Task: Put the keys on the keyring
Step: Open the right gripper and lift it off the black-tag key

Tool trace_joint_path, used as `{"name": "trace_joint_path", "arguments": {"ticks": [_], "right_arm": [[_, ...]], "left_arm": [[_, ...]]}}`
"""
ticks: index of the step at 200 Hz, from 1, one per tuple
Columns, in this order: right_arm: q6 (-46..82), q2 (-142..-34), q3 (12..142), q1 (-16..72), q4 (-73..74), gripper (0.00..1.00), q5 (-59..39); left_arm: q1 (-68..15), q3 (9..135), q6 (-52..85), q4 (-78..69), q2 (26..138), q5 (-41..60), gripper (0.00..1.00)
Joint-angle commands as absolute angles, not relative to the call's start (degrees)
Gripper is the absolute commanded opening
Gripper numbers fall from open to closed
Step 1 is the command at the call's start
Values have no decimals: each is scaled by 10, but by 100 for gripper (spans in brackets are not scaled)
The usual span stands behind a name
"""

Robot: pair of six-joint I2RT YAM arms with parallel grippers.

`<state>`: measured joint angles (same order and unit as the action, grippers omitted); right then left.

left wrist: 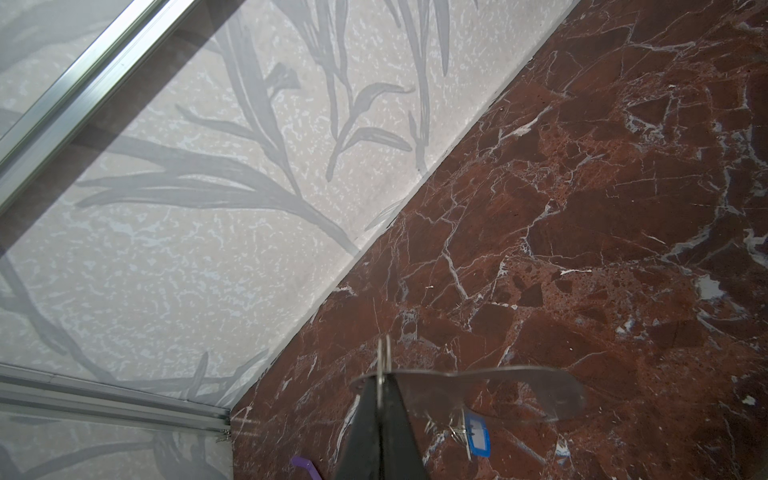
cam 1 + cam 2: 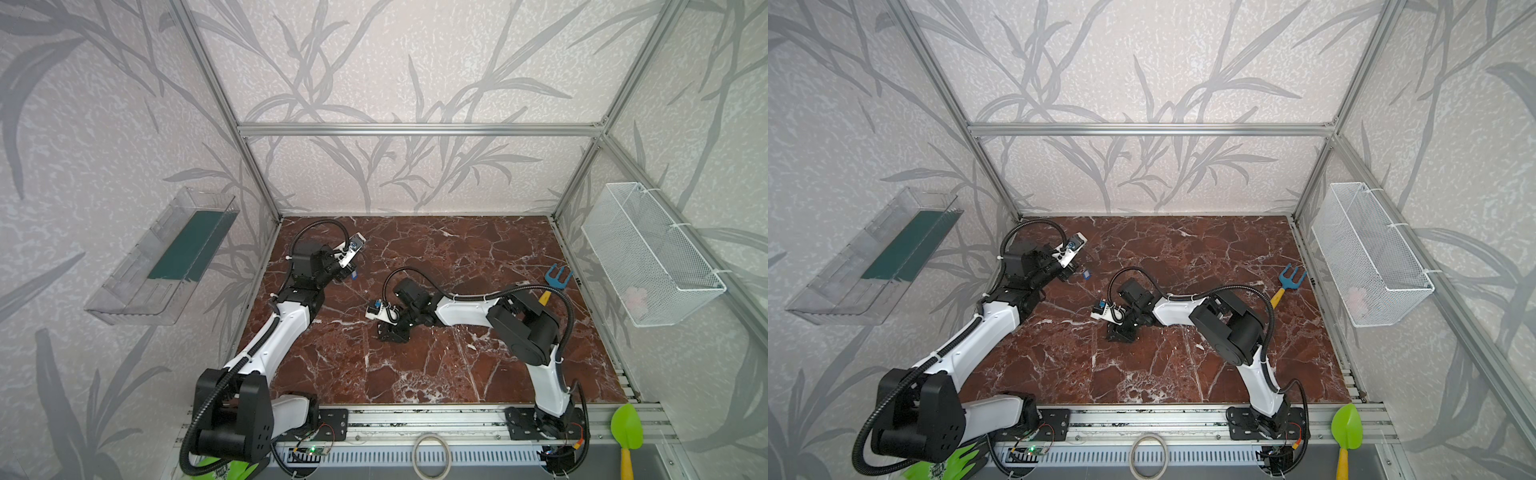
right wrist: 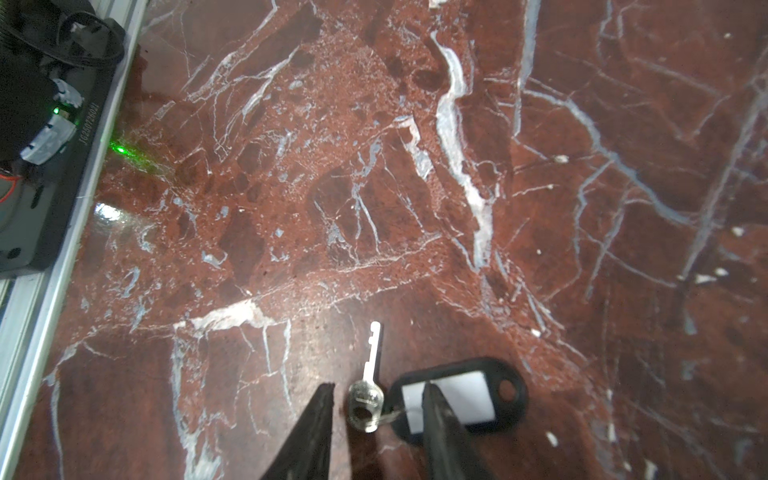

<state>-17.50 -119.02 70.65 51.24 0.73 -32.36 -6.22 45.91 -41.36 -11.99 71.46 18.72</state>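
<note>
At the far left of the marble tabletop (image 3: 582, 166), the left gripper (image 1: 380, 380) is clamped tight on the edge of the keyring (image 1: 540, 395), holding the flat plate just above the surface. The blue-tagged key (image 1: 478, 436) sits right under it and seems already hooked on, though the link is too small to confirm. Near the middle, the right gripper (image 3: 378, 386) stands apart, straddling the black-tagged key (image 3: 365, 405), which lies flat and ungrasped. So about half remains: lift that key and thread it.
</note>
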Motion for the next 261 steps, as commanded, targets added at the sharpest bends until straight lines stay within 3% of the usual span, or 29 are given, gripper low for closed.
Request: {"name": "trace_joint_path", "arguments": {"ticks": [1, 55, 107, 123, 152, 187, 261], "right_arm": [[-143, -1147, 685, 506, 45, 43, -344], [-27, -1105, 684, 494, 85, 44, -349], [24, -1088, 688, 500, -42, 38, -303], [-54, -1071, 669, 507, -63, 37, -283], [-254, -1040, 570, 498, 66, 38, -277], [-441, -1077, 610, 490, 23, 38, -314], [-657, -1137, 645, 490, 23, 37, -320]], "left_arm": [[-64, 466, -418, -127, 710, 189, 0], [-64, 466, -417, -132, 710, 188, 0], [-63, 465, -418, -132, 712, 187, 0], [-64, 464, -418, -136, 714, 189, 0], [-64, 464, -415, -145, 721, 195, 0], [-65, 465, -411, -146, 720, 198, 0], [-64, 463, -415, -141, 716, 195, 0]]}}
